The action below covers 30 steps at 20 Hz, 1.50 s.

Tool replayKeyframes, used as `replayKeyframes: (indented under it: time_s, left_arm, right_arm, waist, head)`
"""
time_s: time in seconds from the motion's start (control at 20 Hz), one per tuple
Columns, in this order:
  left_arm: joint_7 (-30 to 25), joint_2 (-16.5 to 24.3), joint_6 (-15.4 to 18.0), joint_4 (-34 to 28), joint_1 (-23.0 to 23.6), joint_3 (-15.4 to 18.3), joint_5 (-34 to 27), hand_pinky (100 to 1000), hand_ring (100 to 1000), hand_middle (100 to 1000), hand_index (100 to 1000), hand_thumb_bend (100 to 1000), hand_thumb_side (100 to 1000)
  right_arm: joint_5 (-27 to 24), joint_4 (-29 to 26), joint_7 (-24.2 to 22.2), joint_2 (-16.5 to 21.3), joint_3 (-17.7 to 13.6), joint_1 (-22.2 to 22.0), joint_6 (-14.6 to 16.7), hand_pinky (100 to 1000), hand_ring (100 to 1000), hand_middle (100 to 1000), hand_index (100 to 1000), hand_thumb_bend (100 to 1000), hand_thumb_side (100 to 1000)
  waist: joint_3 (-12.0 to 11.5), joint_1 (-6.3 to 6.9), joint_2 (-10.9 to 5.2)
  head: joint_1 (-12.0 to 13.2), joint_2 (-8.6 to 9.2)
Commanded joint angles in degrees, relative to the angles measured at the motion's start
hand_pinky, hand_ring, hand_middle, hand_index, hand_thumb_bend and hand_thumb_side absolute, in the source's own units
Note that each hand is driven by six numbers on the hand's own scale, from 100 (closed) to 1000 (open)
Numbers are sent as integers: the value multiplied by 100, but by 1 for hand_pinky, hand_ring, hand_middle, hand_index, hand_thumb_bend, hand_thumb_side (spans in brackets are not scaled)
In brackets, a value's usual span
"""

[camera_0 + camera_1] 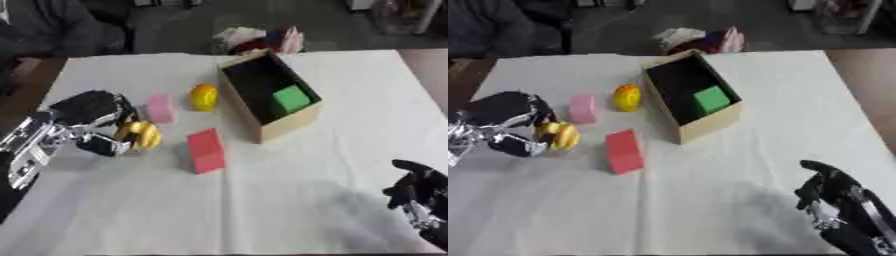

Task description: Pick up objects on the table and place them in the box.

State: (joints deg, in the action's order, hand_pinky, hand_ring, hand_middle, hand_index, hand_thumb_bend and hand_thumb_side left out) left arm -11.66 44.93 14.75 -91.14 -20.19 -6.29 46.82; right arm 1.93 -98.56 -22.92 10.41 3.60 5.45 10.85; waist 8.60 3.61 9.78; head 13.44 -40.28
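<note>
— Left hand (92,117), what has it got?
— Its fingers and thumb are curled round a yellow object (143,135) at the left side of the white tablecloth (289,200); the piece is rounded, and I cannot make out more of it than that.
— What lies closest to it?
— Just to the right and a little nearer sits a red block (206,150). Beyond the hand, a pink block (159,107), and right of that a yellow-orange rounded thing (204,96).
— And the box?
— The wooden box (289,122) stands right of those, askew on the cloth, open at the top, dark inside. A green block (291,98) lies in it toward the right wall.
— The other hand?
— The right hand (829,192) shows at the near right corner, well apart from everything, fingers somewhat bent and holding nothing.
— Anything past the table?
— Some pink and white things (262,39) at the far edge, too blurred to name.
</note>
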Motion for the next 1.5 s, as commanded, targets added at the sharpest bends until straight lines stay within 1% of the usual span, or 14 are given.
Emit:
replayKeyframes:
  time_s: [0.05,0.15,0.3,0.45,0.55,0.75,0.9,1.05,1.15,1.3,1.35,1.5]
  left_arm:
    - [124,330,-81,-256,-378,94,-249,557,396,377,559,100,256]
    - [149,337,-123,-168,-766,-22,-373,563,399,378,562,100,249]
    - [124,203,-132,286,-1425,-298,-501,572,407,385,572,100,246]
    - [191,-140,-74,886,-2092,-495,-456,583,413,387,575,100,239]
    - [298,-441,-7,1309,-2481,-610,-352,586,417,390,579,100,237]
    - [454,-995,231,2034,-3015,-781,16,599,430,403,593,100,239]
    - [578,-1338,419,2381,-3247,-872,297,608,445,420,610,100,239]
    - [679,-1562,662,2462,-3328,-1023,568,619,459,438,626,100,243]
    - [736,-1628,753,2477,-3336,-1067,707,619,459,438,626,100,243]
    - [793,-1654,799,2512,-3338,-1074,793,619,459,438,626,100,243]
    - [769,-1703,838,2464,-3332,-1128,837,647,494,480,662,207,296]
    - [617,-1747,1076,2122,-3231,-1468,1082,651,499,486,667,224,301]
  right_arm:
    - [0,-75,-3,106,12,20,2,699,463,486,855,100,327]
    - [-8,-74,-23,108,32,21,3,699,463,486,855,100,327]
    - [-25,-71,-43,109,50,20,3,699,463,486,855,100,327]
    - [-40,-67,-65,101,78,20,2,699,463,486,855,100,328]
    - [-54,-66,-91,88,106,28,1,699,463,486,855,100,327]
    - [-94,-71,-139,34,154,69,-2,699,464,486,855,100,331]
    - [-123,-76,-178,-2,191,93,-11,699,464,486,855,100,335]
    - [-141,-81,-207,-24,212,111,-20,699,465,486,855,100,337]
    - [-146,-82,-212,-28,215,114,-26,699,465,486,855,100,337]
    - [-148,-83,-214,-29,215,115,-29,699,465,486,855,100,337]
    - [-150,-87,-225,-27,229,132,-28,699,465,486,855,100,339]
    - [-156,-88,-237,-30,237,141,-34,699,465,486,855,100,336]
  waist:
    - [7,1,-93]
    - [26,-2,-102]
    - [68,-13,-111]
    - [114,-32,-109]
    - [166,-47,-100]
    - [281,-95,-68]
    - [351,-112,-48]
    - [397,-113,-35]
    - [406,-112,-31]
    - [408,-112,-30]
    - [445,-93,-29]
    - [440,-90,-33]
  head:
    - [-8,1]
    - [5,5]
    - [38,1]
    - [70,2]
    - [87,57]
    - [78,187]
    - [143,180]
    - [173,164]
    - [177,161]
    - [177,160]
    - [200,146]
    - [192,137]
